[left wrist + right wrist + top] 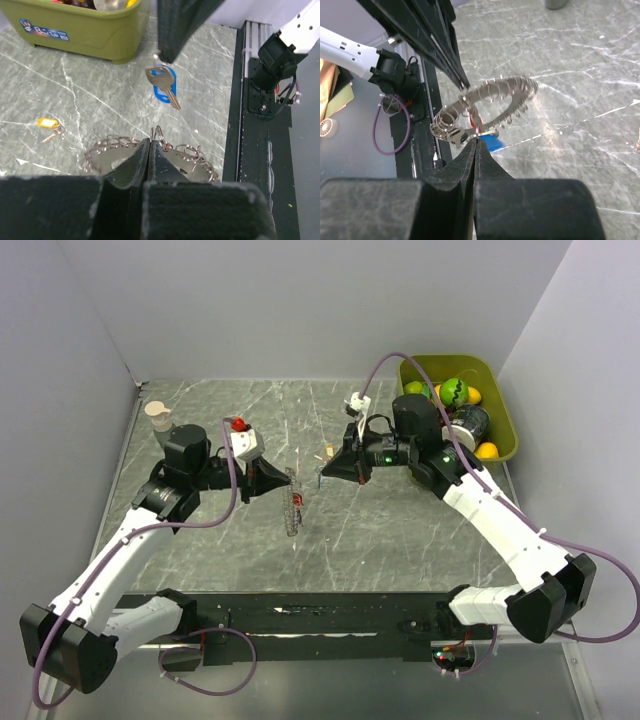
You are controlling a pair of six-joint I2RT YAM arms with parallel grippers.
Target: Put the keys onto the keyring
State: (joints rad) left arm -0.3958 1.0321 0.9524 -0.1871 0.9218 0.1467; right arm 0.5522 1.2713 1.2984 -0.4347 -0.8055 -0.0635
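Edge-on and hard to read from above: the keyring (293,510), pinched between the closed fingers of the left gripper (151,144). Just right of the keyring, clamped in the closed right gripper (475,142): a blue-tagged key (161,76), blurred in the right wrist view. Beyond the keyring, loose on the grey marbled table (400,540): a yellow-tagged key (46,121). Far right of the keyring, partly cut off in the left wrist view: a green bin (506,420). Plain pale walls around.

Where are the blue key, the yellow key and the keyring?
blue key (165,93), left wrist view, its blue plastic head.
yellow key (45,121), left wrist view, its yellow head.
keyring (100,155), left wrist view, its flat metal band.
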